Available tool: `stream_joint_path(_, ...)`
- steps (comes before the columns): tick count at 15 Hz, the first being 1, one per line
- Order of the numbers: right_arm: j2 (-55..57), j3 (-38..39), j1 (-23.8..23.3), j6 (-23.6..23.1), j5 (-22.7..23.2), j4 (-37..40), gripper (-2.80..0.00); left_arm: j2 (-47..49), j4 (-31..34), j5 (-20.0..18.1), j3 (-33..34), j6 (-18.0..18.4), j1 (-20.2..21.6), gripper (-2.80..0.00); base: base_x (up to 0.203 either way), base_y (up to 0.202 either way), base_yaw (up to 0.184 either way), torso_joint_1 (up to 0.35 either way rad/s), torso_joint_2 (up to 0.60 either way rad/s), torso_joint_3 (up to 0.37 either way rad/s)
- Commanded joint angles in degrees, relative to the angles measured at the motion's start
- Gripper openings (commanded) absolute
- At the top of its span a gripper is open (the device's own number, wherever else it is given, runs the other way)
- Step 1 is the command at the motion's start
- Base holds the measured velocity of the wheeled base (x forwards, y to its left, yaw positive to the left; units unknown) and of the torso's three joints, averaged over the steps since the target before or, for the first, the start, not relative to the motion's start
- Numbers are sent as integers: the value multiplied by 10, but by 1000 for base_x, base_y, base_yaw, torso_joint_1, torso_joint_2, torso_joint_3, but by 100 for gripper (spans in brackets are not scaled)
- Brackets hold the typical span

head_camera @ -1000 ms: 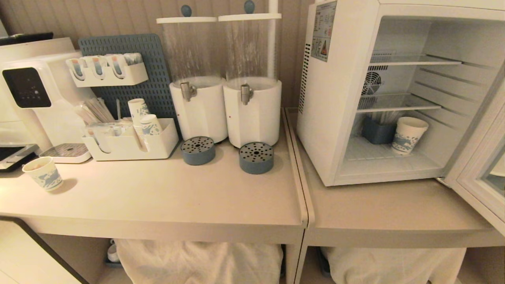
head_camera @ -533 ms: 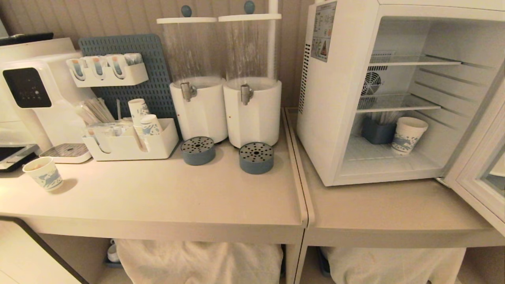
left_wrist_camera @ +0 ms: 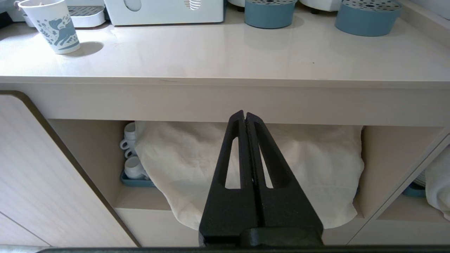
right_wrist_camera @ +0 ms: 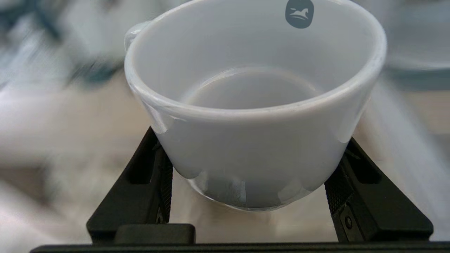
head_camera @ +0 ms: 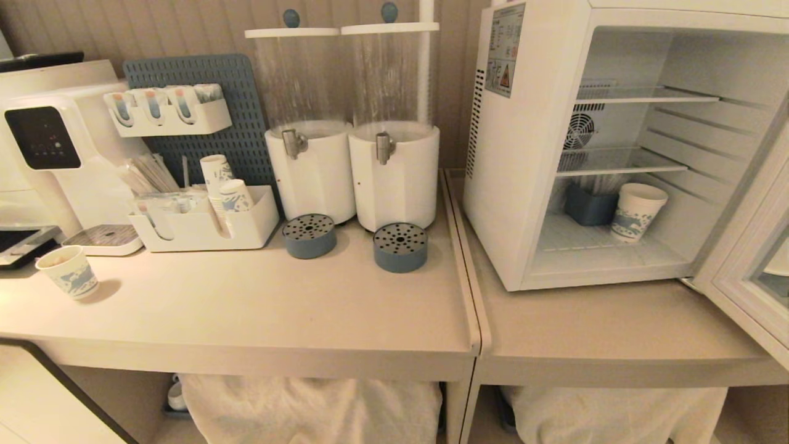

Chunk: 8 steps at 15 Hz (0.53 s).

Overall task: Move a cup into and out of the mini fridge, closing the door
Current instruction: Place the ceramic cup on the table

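— Anything different from a moment ago?
— Hardly. The whole counter scene sits as it did; neither arm shows from above. Going from the left: a patterned paper cup (head_camera: 66,272) stands by the counter's (head_camera: 259,308) left edge, then the white organiser tray (head_camera: 203,225), then two drink dispensers (head_camera: 351,172) with blue drip cups in front.
— And the left gripper (left_wrist_camera: 245,117)?
— Parked low before the counter's front edge, fingers pressed together, aimed at a white cloth (left_wrist_camera: 246,165) on the shelf below.
— The fridge?
— The mini fridge (head_camera: 579,148) stands on the right with the door (head_camera: 749,271) swung wide open to its right. Inside, on the bottom, a blue holder (head_camera: 588,206) and another paper cup (head_camera: 636,211).
— Where's the cup?
— The cup (right_wrist_camera: 253,105) is in the right gripper (right_wrist_camera: 251,182), its fingers clamped against the lower sides. It sits upright, mouth up, axis vertical, a small dark horse mark on the far inner wall, the handle at the left side. Its surroundings are blurred.
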Motion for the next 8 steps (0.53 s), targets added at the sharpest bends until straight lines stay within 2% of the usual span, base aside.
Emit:
stream_joint_path(1,-43,52,-2,4,-52,-68,-280,1,0,0,0,0,0,-280,0,0,0,0,0,0)
stream_joint_path(4,-77,152,-4,0,-105,-207,-280,1,0,0,0,0,0,-280,0,0,0,0,0,0)
stream_joint_path(8,-131,284,-6,-28,-116,-298,-280,1,0,0,0,0,0,-280,0,0,0,0,0,0)
